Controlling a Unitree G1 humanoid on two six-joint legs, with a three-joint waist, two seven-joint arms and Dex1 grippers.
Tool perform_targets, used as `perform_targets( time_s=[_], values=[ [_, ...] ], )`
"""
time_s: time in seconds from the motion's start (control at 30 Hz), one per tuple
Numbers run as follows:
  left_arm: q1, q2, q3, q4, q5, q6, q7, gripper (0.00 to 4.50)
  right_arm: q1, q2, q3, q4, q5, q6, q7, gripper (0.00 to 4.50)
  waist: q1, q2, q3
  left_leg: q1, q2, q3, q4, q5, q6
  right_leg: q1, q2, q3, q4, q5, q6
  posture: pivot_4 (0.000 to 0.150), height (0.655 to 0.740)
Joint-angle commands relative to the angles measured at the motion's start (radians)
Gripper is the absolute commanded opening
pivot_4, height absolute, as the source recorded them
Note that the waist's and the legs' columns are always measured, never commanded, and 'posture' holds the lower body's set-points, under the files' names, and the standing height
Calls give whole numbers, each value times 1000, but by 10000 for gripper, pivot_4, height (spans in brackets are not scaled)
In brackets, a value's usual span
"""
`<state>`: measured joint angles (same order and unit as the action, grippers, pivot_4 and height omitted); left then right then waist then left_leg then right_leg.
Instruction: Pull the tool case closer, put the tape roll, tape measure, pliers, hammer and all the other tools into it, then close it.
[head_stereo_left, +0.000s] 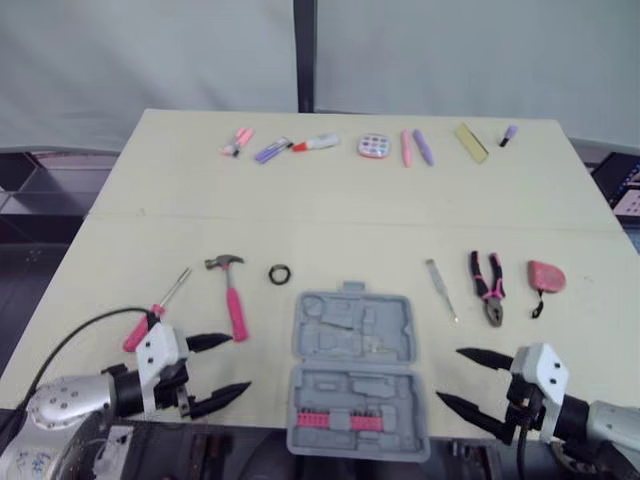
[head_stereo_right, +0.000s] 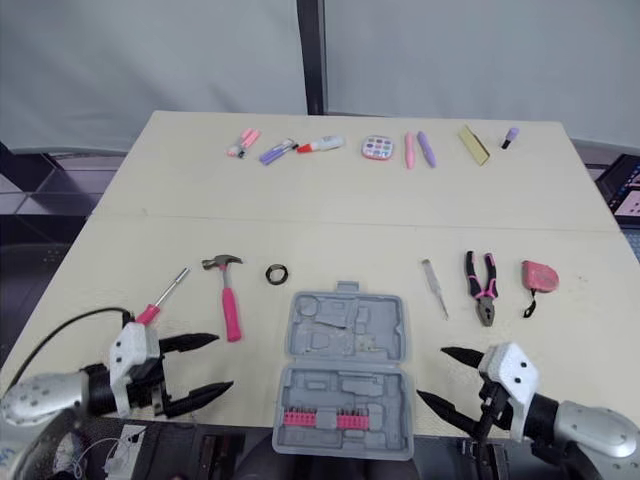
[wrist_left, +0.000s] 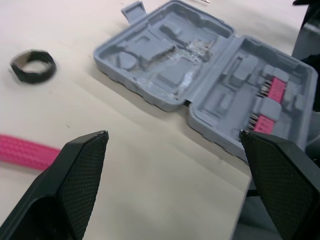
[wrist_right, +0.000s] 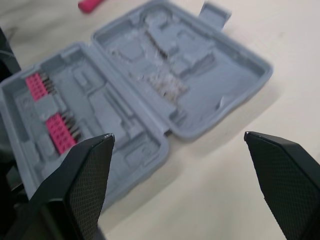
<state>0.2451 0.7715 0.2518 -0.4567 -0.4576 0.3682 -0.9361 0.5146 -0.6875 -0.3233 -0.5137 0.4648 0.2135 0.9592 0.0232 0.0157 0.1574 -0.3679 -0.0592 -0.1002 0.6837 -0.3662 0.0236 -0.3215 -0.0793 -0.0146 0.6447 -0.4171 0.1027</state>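
The grey tool case (head_stereo_left: 355, 372) lies wide open at the table's near edge, with pink bits in its front half. To its left are the pink-handled hammer (head_stereo_left: 232, 296), a pink screwdriver (head_stereo_left: 158, 308) and the black tape roll (head_stereo_left: 280, 273). On the right lie a thin metal tool (head_stereo_left: 440, 289), the pliers (head_stereo_left: 488, 287) and the pink tape measure (head_stereo_left: 546, 276). My left gripper (head_stereo_left: 218, 370) is open, left of the case near the hammer's handle. My right gripper (head_stereo_left: 468, 380) is open, right of the case. Neither holds anything.
Several small items line the table's far side: pink and purple markers (head_stereo_left: 272, 149), a round palette (head_stereo_left: 374, 146), two pens (head_stereo_left: 416, 147) and a yellow strip (head_stereo_left: 471, 142). A black cable (head_stereo_left: 70, 340) loops by my left arm. A grey curtain hangs behind.
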Motion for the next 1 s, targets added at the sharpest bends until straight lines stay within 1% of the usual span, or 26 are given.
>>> perform_targets(
  time_s=[0.03, 0.13, 0.2, 0.23, 0.3, 0.37, 0.4, 0.47, 0.53, 0.6, 0.67, 0.77, 0.83, 1.0],
  values=[
    [-71, 64, -15, -40, -29, 95, -1, 45000, 17, 19, 0, -27, 19, -49, 22, 43983, -1, 0, 0, 0, 0, 0, 0, 0, 0, 0, 0, 0, 1, 0, 0, 1500, 7134],
    [-131, 147, -47, -61, -34, 199, -14, 45000, 22, 27, 18, -29, 14, -60, 20, 43983, -8, 0, 0, 0, 0, 0, -1, 0, 0, -1, 0, 0, 1, 0, 0, 1500, 7134],
    [-173, 197, -65, -72, -65, 275, -36, 45000, 23, 28, 24, -30, 14, -63, 17, 43983, -13, 1, 0, 0, 1, 0, -1, 0, 0, -1, 1, 0, 1, 0, 0, 1500, 7134],
    [-220, 257, -91, -87, -64, 321, -61, 45000, 20, 27, 27, -24, 12, -66, 17, 43983, -13, 1, 0, 0, 1, 0, -1, 0, 0, -1, 1, 0, 2, 0, 0, 1500, 7134],
    [-320, 343, -143, -102, -65, 391, -96, 45000, 12, 24, 33, -13, 6, -70, 16, 43983, -15, 0, 0, 0, 1, 0, -1, 0, 0, -1, 1, 0, 2, 0, 0, 1500, 7134],
    [-462, 425, -242, -92, -3, 424, -124, 45000, -2, 19, 39, 0, 0, -72, 13, 43983, -8, 0, 0, 0, 0, 0, 0, 0, 0, -1, 1, 1, 2, 0, 0, 1500, 7134],
    [-536, 460, -303, -74, 45, 413, -154, 45000, -8, 17, 43, 5, -3, -73, 13, 43983, -8, 0, 0, 0, 0, 0, 0, 0, 0, -1, 1, 1, 2, 0, 0, 1500, 7134],
    [-662, 490, -405, -29, 119, 403, -200, 45000, -21, 13, 49, 14, -8, -72, 12, 43983, -8, 1, 0, 0, -2, 0, -1, 0, 0, -1, 1, 2, 2, 0, 0, 1500, 7134],
    [-773, 502, -514, 30, 231, 328, -269, 45000, -34, 8, 53, 26, -13, -71, 14, 43983, -8, 1, 1, 0, -2, 0, -1, 0, 0, -2, 1, 1, 4, 0, 0, 1500, 7134],
    [-851, 501, -597, 79, 320, 278, -330, 45000, -43, 3, 54, 37, -16, -74, 17, 43983, -10, 1, 1, 0, -2, 0, -1, 0, 0, -3, 2, 0, 7, 0, 0, 1500, 7134],
    [-927, 469, -665, 140, 388, 245, -382, 45000, -56, -3, 55, 47, -16, -73, 17, 43983, -13, 1, 1, 0, -1, 1, -1, 0, 0, -4, 2, 0, 9, 0, 0, 1500, 7134],
    [-1058, 368, -784, 264, 523, 182, -432, 45000, -75, -15, 56, 60, -18, -71, 19, 43983, -11, 0, 1, 0, -1, 1, 0, 0, 0, -4, 2, 0, 10, 0, 0, 1500, 7134],
    [-1125, 305, -851, 341, 624, 158, -438, 45000, -81, -22, 53, 63, -15, -69, 19, 43983, -9, 0, 1, -1, -2, 1, 1, 0, 0, -4, 2, -1, 10, 0, 0, 1500, 7134],
    [-1204, 165, -915, 486, 749, 137, -435, 45000, -86, -43, 44, 65, -8, -57, 25, 43983, -5, -1, 2, -1, -3, 0, 1, 0, 1, -6, 2, -3, 15, 0, 0, 1500, 7134]
  ],
)
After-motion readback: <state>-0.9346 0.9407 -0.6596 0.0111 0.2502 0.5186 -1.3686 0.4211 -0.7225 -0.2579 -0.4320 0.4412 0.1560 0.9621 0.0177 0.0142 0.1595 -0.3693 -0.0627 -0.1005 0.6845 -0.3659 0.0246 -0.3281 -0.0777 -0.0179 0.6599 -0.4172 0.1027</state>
